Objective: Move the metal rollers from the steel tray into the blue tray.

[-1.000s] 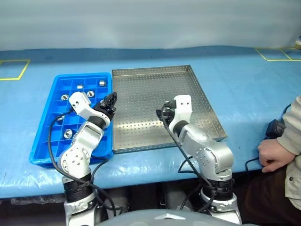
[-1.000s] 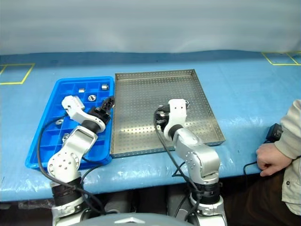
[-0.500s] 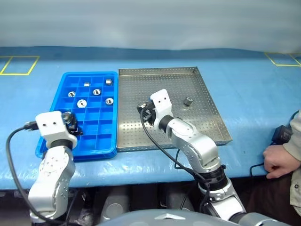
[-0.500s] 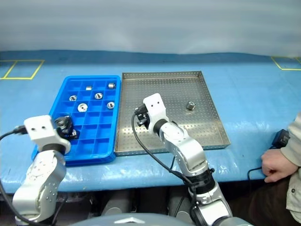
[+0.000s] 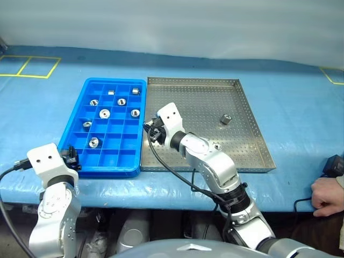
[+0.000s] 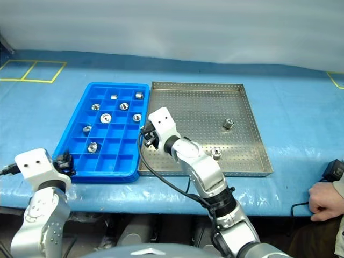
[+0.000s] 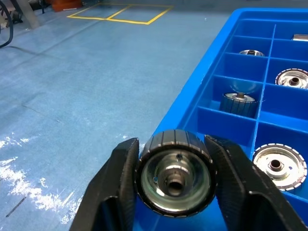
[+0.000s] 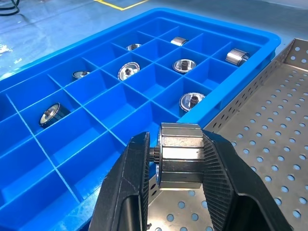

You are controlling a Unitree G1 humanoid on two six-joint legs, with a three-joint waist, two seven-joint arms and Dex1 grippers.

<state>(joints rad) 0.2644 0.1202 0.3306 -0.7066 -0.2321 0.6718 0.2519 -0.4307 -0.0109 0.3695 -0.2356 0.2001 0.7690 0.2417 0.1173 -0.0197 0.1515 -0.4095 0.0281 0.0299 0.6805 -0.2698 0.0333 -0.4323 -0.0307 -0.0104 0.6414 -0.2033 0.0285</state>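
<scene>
Seemingly unmarked roller [image 8: 180, 155] in right pincer [image 8: 174, 190]

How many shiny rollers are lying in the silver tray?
2. One roller sits toward the steel tray's right side; another lies near the front rim, beside the right arm. The arm may hide more.

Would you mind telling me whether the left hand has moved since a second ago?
Yes. The left hand has drawn back from the blue tray's inner edge beside the steel tray to its near outer corner.
</scene>
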